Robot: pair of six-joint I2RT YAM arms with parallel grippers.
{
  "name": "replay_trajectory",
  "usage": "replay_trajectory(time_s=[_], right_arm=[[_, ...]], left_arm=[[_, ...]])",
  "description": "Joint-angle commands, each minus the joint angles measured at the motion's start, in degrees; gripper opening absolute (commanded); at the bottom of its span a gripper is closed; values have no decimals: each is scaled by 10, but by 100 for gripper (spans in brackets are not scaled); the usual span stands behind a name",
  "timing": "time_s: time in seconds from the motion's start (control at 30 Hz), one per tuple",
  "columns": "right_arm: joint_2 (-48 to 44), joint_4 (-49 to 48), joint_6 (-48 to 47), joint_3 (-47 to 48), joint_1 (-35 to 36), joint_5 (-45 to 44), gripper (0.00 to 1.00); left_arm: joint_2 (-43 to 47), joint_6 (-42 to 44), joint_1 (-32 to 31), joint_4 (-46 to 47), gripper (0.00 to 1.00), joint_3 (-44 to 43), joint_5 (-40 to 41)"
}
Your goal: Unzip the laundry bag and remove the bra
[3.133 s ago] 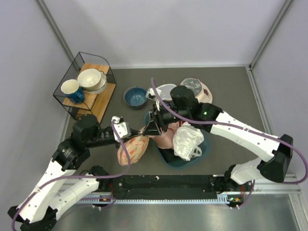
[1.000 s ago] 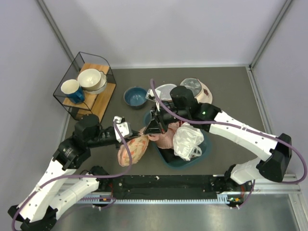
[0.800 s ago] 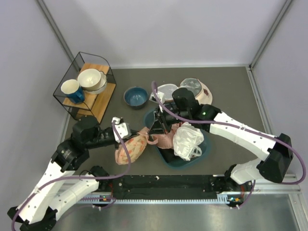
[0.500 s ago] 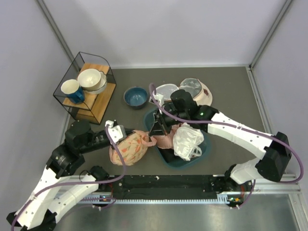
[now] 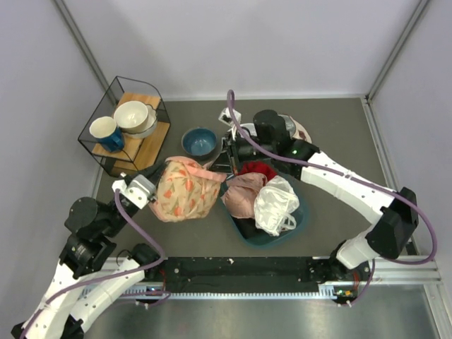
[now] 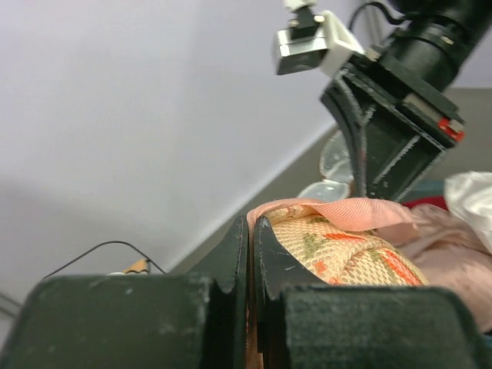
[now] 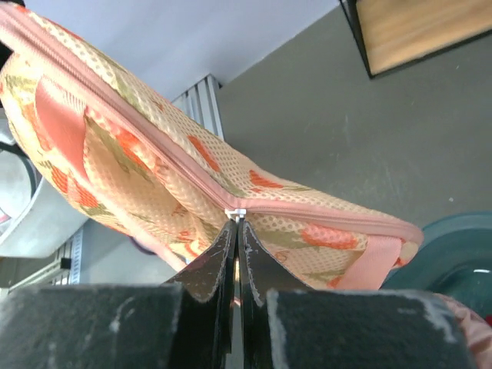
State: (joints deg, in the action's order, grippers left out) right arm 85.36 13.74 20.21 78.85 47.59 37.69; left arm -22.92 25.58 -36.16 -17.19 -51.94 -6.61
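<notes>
The flat, rounded peach-pink mesh laundry bag with small orange-red print [image 5: 187, 192] is held stretched between the two arms, above the grey-green bench [image 5: 339, 120] and just to the left of the round teal plastic basin [image 5: 263, 242]. Its left edge is clamped by the left pincer [image 5: 154, 192]. In the left wrist view the black fingers [image 6: 234, 246] of this pincer [image 6: 250, 231] are seen pressed together on the fabric of the bag [image 6: 338, 246], at the place where the pink ribbon loop strap [image 6: 361, 214] begins. The right end of the bag is taken by the right pincer [image 5: 227, 167], which reaches down to it from above. In the right wrist view this pincer [image 7: 237, 234] is clenched on the small white zip pull [image 7: 236, 211], and the pink zip band [image 7: 165, 154] is seen running along the edge of the bag [image 7: 115, 192] on both sides of the pull. Whether the zip is parted anywhere cannot be told. Inside the basin a pale pink lacy garment [image 5: 244, 196], a white glossy bundle [image 5: 274, 206] and a dark red cloth [image 5: 260, 169] are lying together. A dark blue ceramic bowl [image 5: 198, 141] is placed on the bench behind the bag, apart from it. At the far left a black wire rack with a wooden shelf [image 5: 150, 150] is standing, and a blue mug [image 5: 106, 133] and cream-coloured bowls [image 5: 134, 116] are kept on it.
</notes>
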Motion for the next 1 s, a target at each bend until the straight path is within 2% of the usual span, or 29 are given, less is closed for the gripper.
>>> replay_trajectory(time_s=[0.0, 0.37, 0.73, 0.9, 0.93, 0.97], right_arm=[[16, -5, 17, 3, -26, 14, 0], [-45, -23, 46, -92, -130, -2, 0], [-160, 15, 57, -75, -137, -37, 0], [-187, 50, 40, -67, -137, -68, 0], [-188, 52, 34, -70, -136, -78, 0], [-188, 57, 29, -73, -136, -81, 0]], left_arm=[[3, 25, 1, 187, 0, -1, 130], [18, 18, 1, 197, 0, 19, 121], [20, -3, 1, 193, 0, 55, 135], [34, -90, 1, 206, 0, 123, 127], [37, -104, 1, 211, 6, 135, 126], [45, -135, 1, 212, 18, 155, 126]])
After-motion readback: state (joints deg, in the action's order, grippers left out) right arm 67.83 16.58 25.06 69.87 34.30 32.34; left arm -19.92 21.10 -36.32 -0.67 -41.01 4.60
